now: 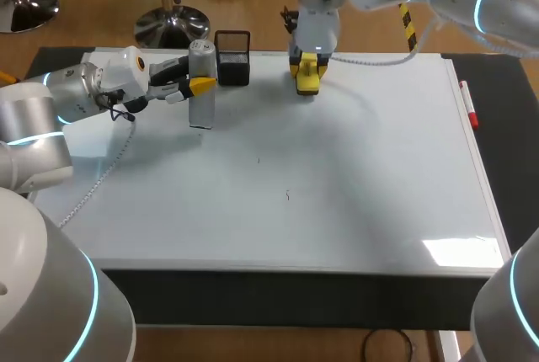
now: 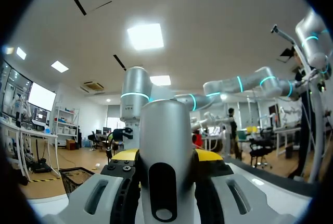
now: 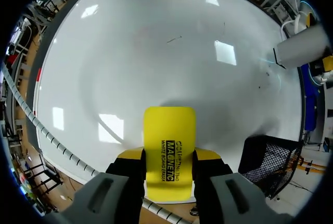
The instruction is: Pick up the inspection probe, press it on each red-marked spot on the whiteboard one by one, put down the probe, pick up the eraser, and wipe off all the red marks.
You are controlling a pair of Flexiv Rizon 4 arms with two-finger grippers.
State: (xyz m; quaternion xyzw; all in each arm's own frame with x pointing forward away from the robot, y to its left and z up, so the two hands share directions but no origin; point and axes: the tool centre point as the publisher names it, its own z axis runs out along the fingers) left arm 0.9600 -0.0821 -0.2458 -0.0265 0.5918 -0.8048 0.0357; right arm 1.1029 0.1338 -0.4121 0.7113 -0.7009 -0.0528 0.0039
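The whiteboard (image 1: 337, 177) covers most of the table. The inspection probe (image 1: 202, 84), a silver cylinder, is held upright near the board's far left, with my left gripper (image 1: 200, 86) shut on its middle from the side. Whether its lower end is in contact with the board cannot be told. The left wrist view shows the probe (image 2: 164, 140) filling the gap between the yellow-tipped fingers (image 2: 209, 156). At the board's far edge my right gripper (image 1: 307, 73) points down, shut on the yellow eraser (image 1: 308, 78). In the right wrist view the eraser (image 3: 169, 148) sits clamped between the fingers a little above the whiteboard (image 3: 156, 52). No red marks show, only faint dark strokes (image 1: 287, 196).
A black mesh basket (image 1: 233, 57) stands at the far edge between the two grippers, beside the eraser in the right wrist view (image 3: 268, 164). A red marker (image 1: 468, 106) lies along the board's right edge. My left arm's cable (image 1: 105, 168) trails over the board's left side.
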